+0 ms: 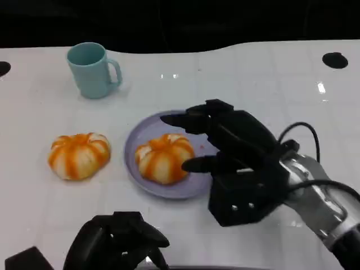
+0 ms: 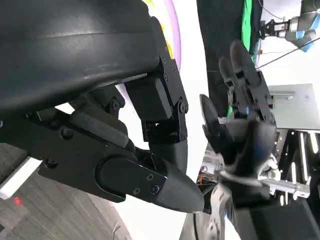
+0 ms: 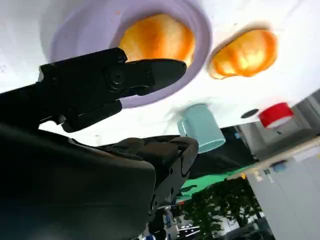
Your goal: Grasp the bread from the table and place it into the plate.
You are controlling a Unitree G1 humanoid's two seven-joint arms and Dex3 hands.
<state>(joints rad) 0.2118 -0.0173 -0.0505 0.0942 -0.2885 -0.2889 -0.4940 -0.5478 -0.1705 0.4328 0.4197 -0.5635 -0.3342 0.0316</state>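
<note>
Two orange-striped round breads are in view. One bread (image 1: 163,157) (image 3: 159,39) lies in the lilac plate (image 1: 191,190) (image 3: 80,30). The other bread (image 1: 79,155) (image 3: 244,52) lies on the white table, left of the plate. My right hand (image 1: 233,160) (image 3: 112,82) hovers at the plate's right side, fingers spread, holding nothing, with fingertips close to the bread in the plate. My left hand (image 1: 118,244) (image 2: 115,140) stays low at the table's near edge, fingers curled in with nothing in them.
A teal mug (image 1: 91,70) (image 3: 202,127) stands at the back left of the table. Two black holes (image 1: 335,59) mark the table's far corners. A black cable (image 1: 301,135) loops over my right wrist. My right hand (image 2: 240,115) also appears in the left wrist view.
</note>
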